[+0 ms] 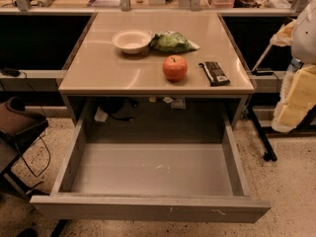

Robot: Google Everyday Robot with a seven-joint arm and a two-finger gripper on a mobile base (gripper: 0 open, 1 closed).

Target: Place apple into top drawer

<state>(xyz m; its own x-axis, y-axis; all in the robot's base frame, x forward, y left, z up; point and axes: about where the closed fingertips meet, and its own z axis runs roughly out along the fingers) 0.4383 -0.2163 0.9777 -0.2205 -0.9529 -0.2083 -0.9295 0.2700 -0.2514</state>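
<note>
A tan table (123, 78) stands on a speckled floor, with cluttered benches behind it. In the camera view, the apple (175, 67) sits upright on the tabletop near the front edge, apart from everything else. A white bowl (131, 40) and a green bag (172, 42) lie behind it, and a dark wrapped bar (213, 73) lies to its right. Below, the top drawer (148, 209) is pulled well out, and its grey floor is bare.

The pale blocky form at the right edge is probably the gripper (296, 95). It is well apart from the apple and holds nothing; whether it is released or clenched I cannot tell.

The step in hand looks like the first reach. The gripper should come in from above, across the apple's widest part, so it misses the bar. It should lift the fruit clear of the table edge and lower it to the middle of the drawer before letting go, so it does not roll.

The bar's wrapper carries pale marks, but none can be read.
</note>
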